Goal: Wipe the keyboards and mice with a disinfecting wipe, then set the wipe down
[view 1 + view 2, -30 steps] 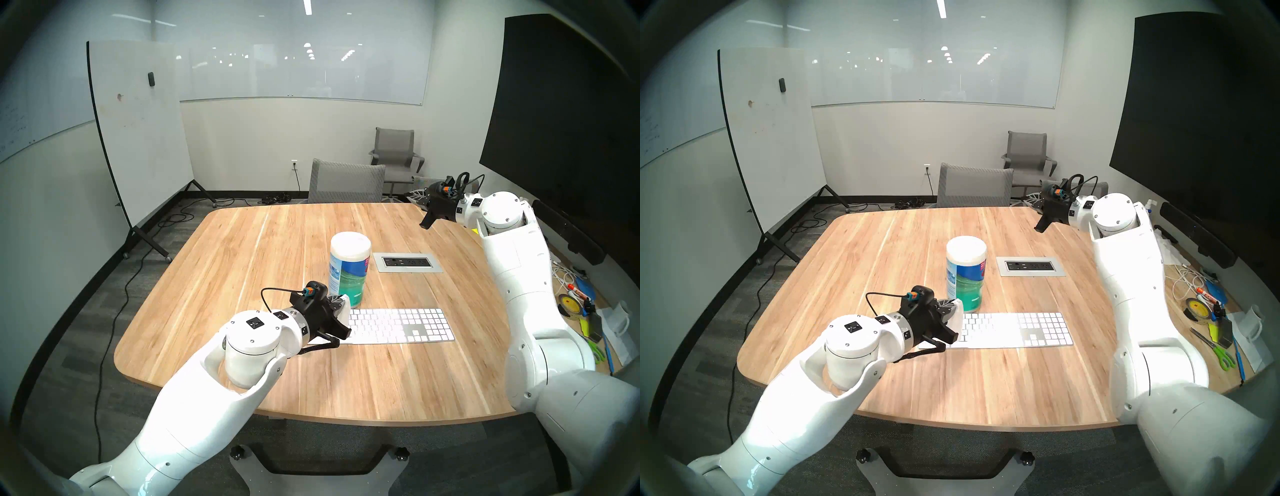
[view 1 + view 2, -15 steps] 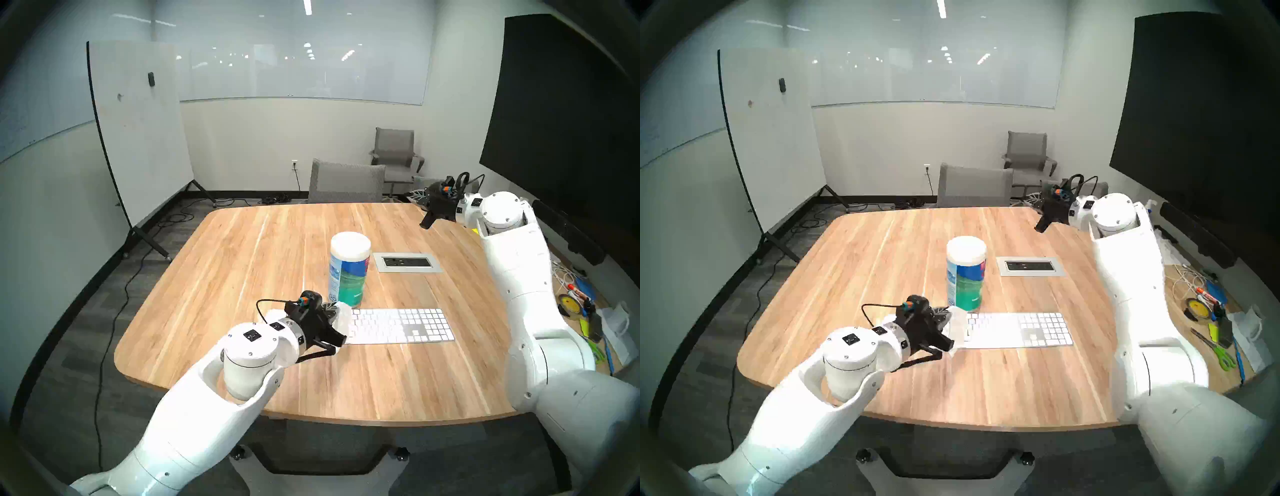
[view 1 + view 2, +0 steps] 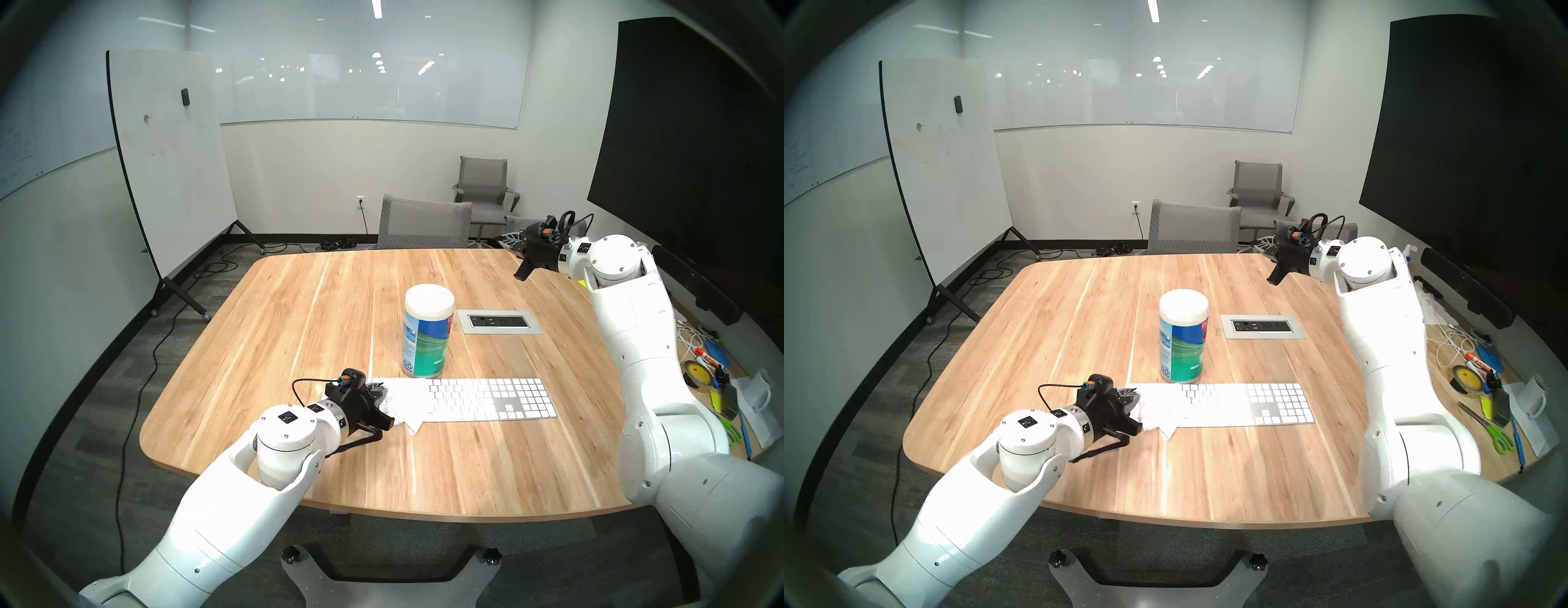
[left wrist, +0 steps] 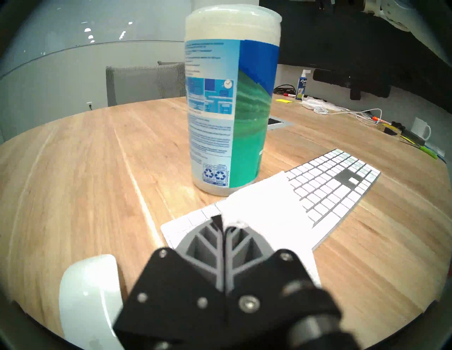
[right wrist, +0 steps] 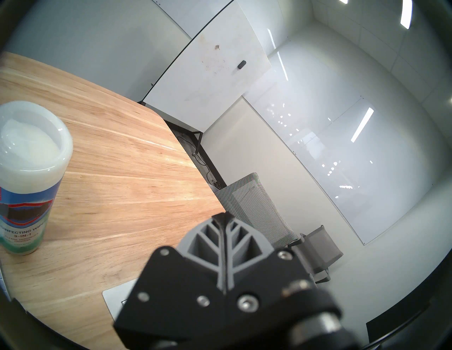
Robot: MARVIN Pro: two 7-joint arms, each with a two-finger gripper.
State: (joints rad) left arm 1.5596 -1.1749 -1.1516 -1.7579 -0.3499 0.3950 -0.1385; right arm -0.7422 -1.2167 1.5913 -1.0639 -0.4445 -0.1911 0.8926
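With our left hand [image 4: 223, 226] clamped on the thin white wipe [image 3: 407, 401], dragging it could shove the flat white keyboard [image 3: 488, 399] into the tall blue-green canister [image 3: 426, 331].

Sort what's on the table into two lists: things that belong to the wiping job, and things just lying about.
Part of the job:
- keyboard
- mouse
- disinfecting wipe, pinched in the left gripper and draped over the keyboard's left end

Just lying about:
- wipes canister
- power outlet panel
- tape roll
- scissors
- mug
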